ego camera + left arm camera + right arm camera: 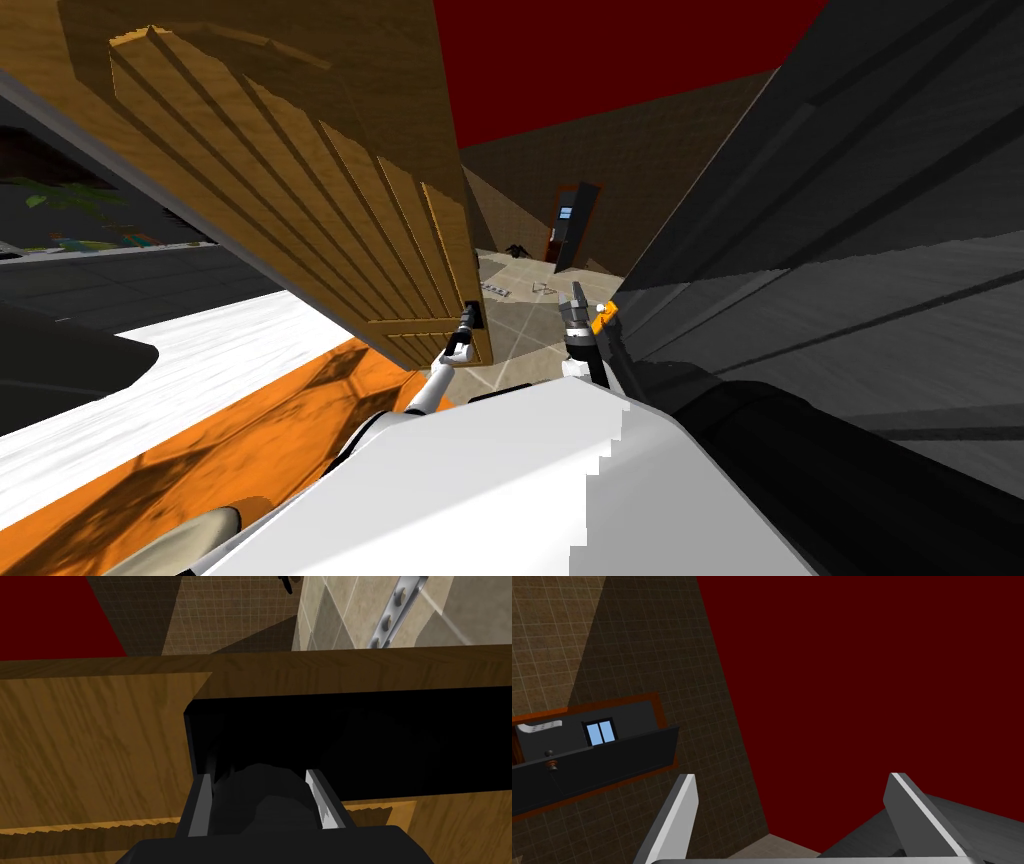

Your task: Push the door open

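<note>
Low in the middle of the left wrist view, the left gripper (257,776) has its fingers drawn in against the sides of a dark round knob (260,801); the knob stands on a black plate (375,736) set in the brown wooden door (90,741), which fills the upper left of the head view, ajar; the right gripper (792,781), fingers wide apart and holding nothing, sits at that view's centre beside a dark grey wall (850,250); tiled floor (520,330) lies beyond.

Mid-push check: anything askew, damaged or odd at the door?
Nothing stands out. The wooden door hangs ajar, undamaged; the left gripper clasps its dark knob, and the right gripper is open in the gap.
</note>
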{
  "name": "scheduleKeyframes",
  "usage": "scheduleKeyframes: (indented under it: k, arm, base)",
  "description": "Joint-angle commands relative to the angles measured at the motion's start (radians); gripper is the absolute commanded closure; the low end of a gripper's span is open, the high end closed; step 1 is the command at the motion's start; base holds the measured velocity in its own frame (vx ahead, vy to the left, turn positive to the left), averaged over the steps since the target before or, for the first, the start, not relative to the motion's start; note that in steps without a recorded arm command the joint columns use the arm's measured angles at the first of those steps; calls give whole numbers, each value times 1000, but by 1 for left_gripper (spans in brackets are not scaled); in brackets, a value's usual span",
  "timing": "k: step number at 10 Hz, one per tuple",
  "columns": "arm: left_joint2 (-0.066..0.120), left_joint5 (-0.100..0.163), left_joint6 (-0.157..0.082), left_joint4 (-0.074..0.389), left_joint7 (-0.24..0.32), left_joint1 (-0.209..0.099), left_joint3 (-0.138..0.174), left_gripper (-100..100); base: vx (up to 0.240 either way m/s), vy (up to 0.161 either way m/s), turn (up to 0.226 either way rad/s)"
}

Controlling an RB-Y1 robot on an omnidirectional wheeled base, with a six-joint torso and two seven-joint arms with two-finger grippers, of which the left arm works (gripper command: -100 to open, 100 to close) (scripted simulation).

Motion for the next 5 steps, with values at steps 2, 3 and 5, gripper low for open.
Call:
scheduleKeyframes:
  k: [2,3,5]
  arm:
    - [9,3,-3,-12,-15,-2,21,100]
    - [7,7,-2,-11,-30,-4,38,100]
    - [-3,11,-2,-9,-52,-6,63,100]
  base:
    - [147,-97,64]
    - [150,-68,81]
    - [191,-124,137]
